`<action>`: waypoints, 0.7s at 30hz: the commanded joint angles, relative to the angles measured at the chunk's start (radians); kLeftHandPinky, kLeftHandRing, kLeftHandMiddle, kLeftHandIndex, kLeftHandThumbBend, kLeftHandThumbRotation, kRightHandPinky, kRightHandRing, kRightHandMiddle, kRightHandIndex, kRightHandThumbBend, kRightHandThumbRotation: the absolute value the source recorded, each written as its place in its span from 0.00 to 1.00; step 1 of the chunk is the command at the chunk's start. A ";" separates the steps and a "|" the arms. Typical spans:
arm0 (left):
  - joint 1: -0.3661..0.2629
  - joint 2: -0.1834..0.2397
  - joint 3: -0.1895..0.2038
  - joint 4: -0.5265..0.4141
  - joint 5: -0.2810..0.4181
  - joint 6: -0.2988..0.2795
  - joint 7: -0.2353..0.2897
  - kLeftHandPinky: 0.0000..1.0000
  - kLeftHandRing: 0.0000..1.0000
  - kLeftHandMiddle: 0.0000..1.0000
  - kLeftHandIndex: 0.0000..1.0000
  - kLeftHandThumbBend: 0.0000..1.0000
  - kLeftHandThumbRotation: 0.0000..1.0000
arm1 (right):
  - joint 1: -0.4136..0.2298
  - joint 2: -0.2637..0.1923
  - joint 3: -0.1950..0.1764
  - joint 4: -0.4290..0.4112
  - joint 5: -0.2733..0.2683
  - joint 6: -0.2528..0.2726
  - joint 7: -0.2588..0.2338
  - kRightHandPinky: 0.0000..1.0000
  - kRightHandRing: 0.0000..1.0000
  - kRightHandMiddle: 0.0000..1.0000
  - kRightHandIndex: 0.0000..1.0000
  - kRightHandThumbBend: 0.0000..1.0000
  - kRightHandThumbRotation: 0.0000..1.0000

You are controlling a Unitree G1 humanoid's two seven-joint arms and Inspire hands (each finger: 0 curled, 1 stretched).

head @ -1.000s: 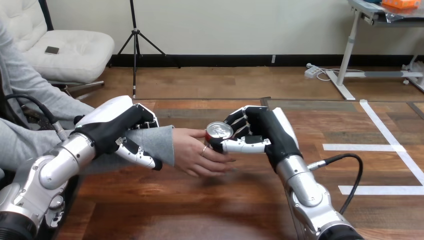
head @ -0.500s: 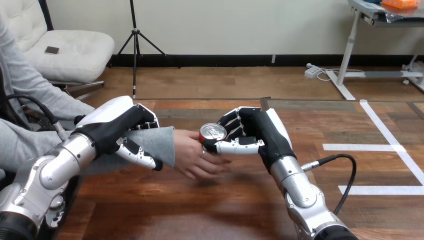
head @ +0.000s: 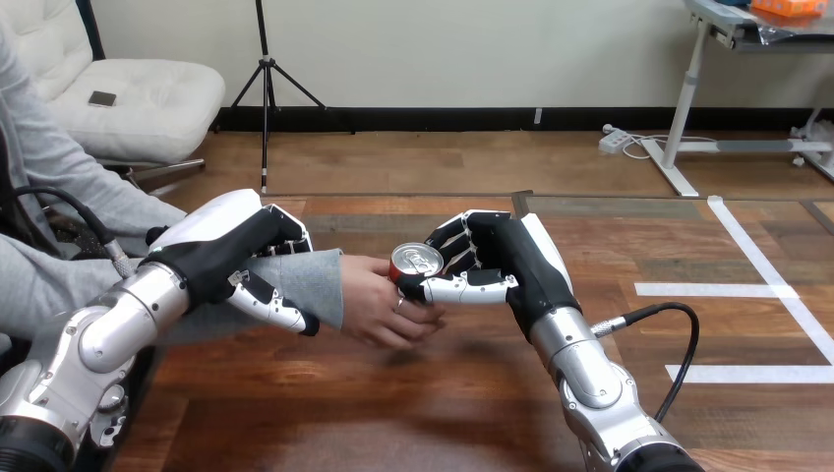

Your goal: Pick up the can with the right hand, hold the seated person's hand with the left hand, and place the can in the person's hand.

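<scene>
No legible text or signs.

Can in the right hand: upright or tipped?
Upright, or close to it: the can shows its silver top facing up, red wall below; the right hand is curled round it, over the person's hand.

Open table (head: 443, 403) at near edge and far right; blocked mid-left by person's hand (head: 374, 300), left hand (head: 221, 251), can (head: 413, 262), right hand (head: 516, 261)

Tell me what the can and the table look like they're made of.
The can: probably aluminium, going by its shiny silvery top and red painted side. The table: looks like wood, glossy brown planks with visible grain, possibly laminate.
</scene>
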 commanded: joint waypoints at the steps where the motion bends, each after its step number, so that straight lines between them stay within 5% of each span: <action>1: -0.073 -0.058 0.038 -0.078 -0.052 -0.022 0.025 0.23 0.29 0.37 0.39 0.74 0.00 | -0.208 0.038 0.006 -0.118 0.024 -0.063 0.015 0.31 0.35 0.41 0.42 0.79 0.00; 21: -0.056 -0.051 0.041 -0.099 -0.050 -0.003 0.025 0.23 0.29 0.37 0.40 0.74 0.00 | -0.200 0.027 0.002 -0.151 0.033 -0.005 0.044 0.35 0.40 0.44 0.45 0.83 0.00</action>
